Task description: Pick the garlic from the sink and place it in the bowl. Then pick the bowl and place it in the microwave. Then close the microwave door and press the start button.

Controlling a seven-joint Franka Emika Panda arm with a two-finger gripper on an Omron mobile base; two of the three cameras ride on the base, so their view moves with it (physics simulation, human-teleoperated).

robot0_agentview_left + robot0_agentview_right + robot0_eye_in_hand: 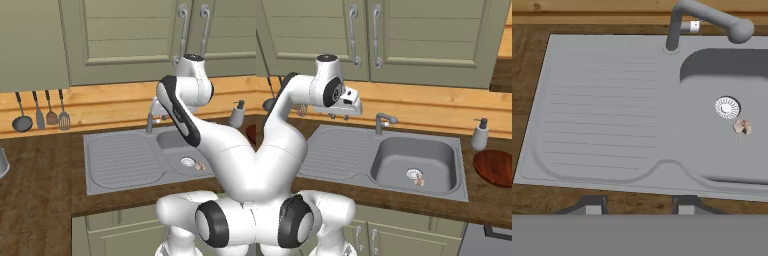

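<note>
**sinkwatcher:** So your gripper (340, 116) is hanging up high over the ribbed drainboard (602, 115), pointing down, nothing between the fingers. From the hand camera you can see the two finger tips (594, 207) standing apart with a clear gap, over the front edge of the sink (346, 172).

**pandafan:** Yep, and the garlic (742, 127) is sitting on the floor of the basin, just beside the round drain (727, 107), on the side nearer you. Same spot from the right base camera, garlic right next to the drain.

**sinkwatcher:** Your gripper's well off from it though, drainboard side of the faucet (383, 121), while the garlic is down in the basin.

**pandafan:** The bowl (495, 168) is on the wooden counter (483, 200) to the right of the sink, near the soap dispenser (480, 134). Upright, nothing in it that you can make out.
</note>
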